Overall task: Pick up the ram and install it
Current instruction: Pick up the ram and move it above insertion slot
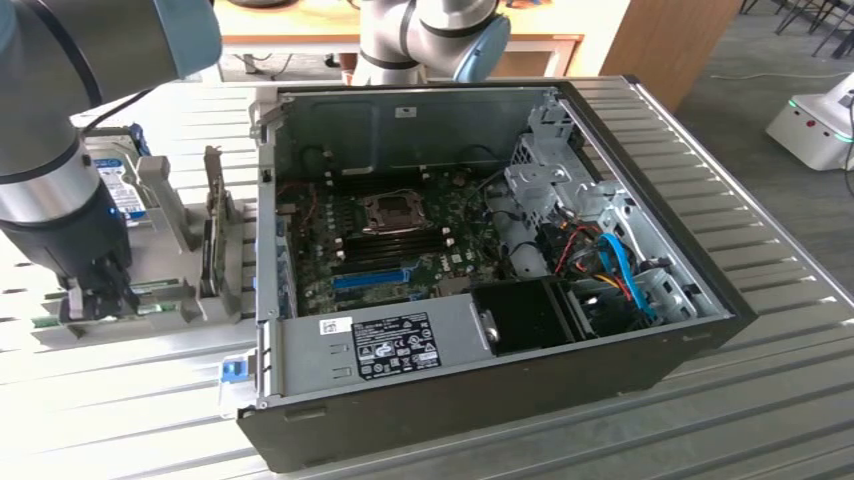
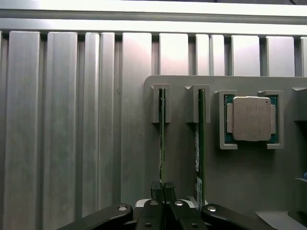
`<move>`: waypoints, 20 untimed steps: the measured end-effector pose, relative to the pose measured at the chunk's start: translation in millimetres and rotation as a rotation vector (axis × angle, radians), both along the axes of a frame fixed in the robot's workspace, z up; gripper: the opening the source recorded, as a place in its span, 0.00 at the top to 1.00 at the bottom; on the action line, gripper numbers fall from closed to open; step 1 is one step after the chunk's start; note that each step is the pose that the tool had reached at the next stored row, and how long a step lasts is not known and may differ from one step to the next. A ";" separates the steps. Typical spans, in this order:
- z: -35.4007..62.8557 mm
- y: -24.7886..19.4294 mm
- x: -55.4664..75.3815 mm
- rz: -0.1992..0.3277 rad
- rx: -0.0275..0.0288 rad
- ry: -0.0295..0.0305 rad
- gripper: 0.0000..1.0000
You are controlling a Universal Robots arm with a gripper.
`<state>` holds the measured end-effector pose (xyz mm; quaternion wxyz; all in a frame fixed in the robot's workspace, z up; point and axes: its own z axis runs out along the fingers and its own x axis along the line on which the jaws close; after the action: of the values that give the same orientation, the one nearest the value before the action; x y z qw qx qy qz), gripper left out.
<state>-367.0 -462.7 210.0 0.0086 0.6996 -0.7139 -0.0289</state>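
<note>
Fingers (image 2: pixel 157 188) of the gripper (image 2: pixel 162 188) are clenched on the ram (image 2: pixel 162 139), which stands on edge in a slot of the gray holder (image 2: pixel 240 182). Just beside it, a second green stick (image 2: pixel 201 134) carries white labels too small to read. A processor chip (image 2: pixel 249 118) sits in its own pocket nearby. At the exterior view's left, the gripper (image 1: pixel 104 300) reaches down into the holder (image 1: pixel 80 330) on the ribbed metal table (image 1: pixel 761 330), beside the open computer case (image 1: pixel 467 400), whose white sticker (image 1: pixel 394 345) is unreadable.

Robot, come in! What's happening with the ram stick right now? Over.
Gripper down at the gray holder, jaws shut on the ram. Ram standing in its slot, not lifted. Second stick beside it, apart; nothing blocking.
</note>
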 end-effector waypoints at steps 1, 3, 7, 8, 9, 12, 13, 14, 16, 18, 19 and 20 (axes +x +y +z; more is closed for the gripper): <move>0.7 0.0 0.0 0.000 0.0000 0.0000 0.88; 2.2 0.0 0.0 0.000 0.0000 0.0002 0.88; 5.3 0.0 0.0 0.000 0.0000 0.0006 0.88; 6.1 0.0 0.1 0.000 0.0001 0.0006 0.88; 7.0 0.0 0.0 0.000 0.0000 0.0008 0.88; 9.6 0.0 0.0 0.000 0.0000 0.0010 0.88; 10.6 0.0 0.1 0.000 0.0000 0.0011 0.88; 11.5 0.0 0.1 0.000 -0.0001 0.0012 0.88; 13.3 0.0 0.1 0.000 0.0000 0.0014 0.88; 15.2 0.0 0.1 0.000 0.0000 0.0015 0.88; 16.2 0.0 0.1 0.000 0.0000 0.0016 0.88; 17.2 0.0 0.1 0.000 0.0001 0.0016 0.88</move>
<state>-366.8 -462.7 227.3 0.0092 0.6996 -0.7139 -0.0295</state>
